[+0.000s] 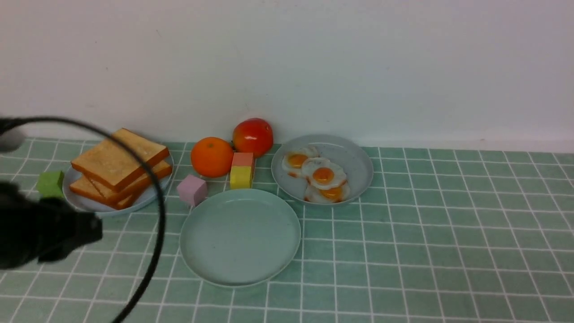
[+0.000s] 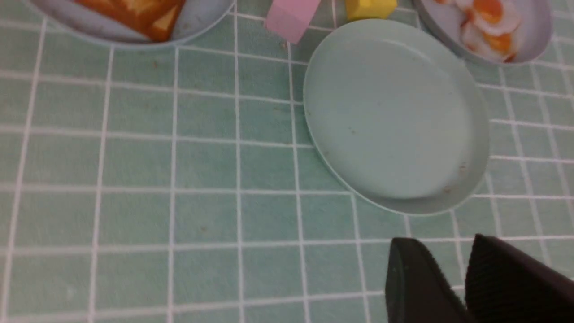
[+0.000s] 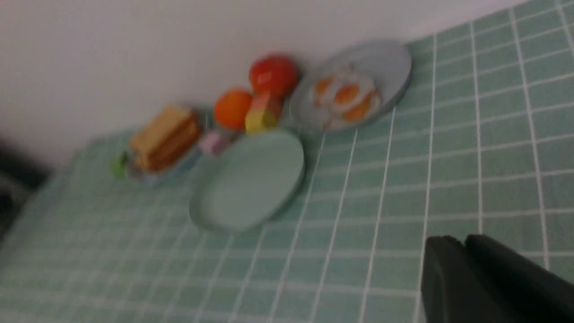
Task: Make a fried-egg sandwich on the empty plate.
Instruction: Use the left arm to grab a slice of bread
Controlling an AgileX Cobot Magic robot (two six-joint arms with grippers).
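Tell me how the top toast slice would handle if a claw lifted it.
The top toast slice probably stays stiff: its thick edge overhangs the slices below without sagging. It looks like a light toy, likely easy to lift. Lying askew on the stack, it may slide off if pushed sideways.

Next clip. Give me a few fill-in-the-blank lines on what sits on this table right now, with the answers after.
The mint-green plate holds ___.
The grey-blue speckled plate carries ___ fried eggs.
The toast slices are stacked on the pale plate at the robot's far ___.
The salmon-red block stands behind a ___ block.
Answers: nothing; three; left; yellow.
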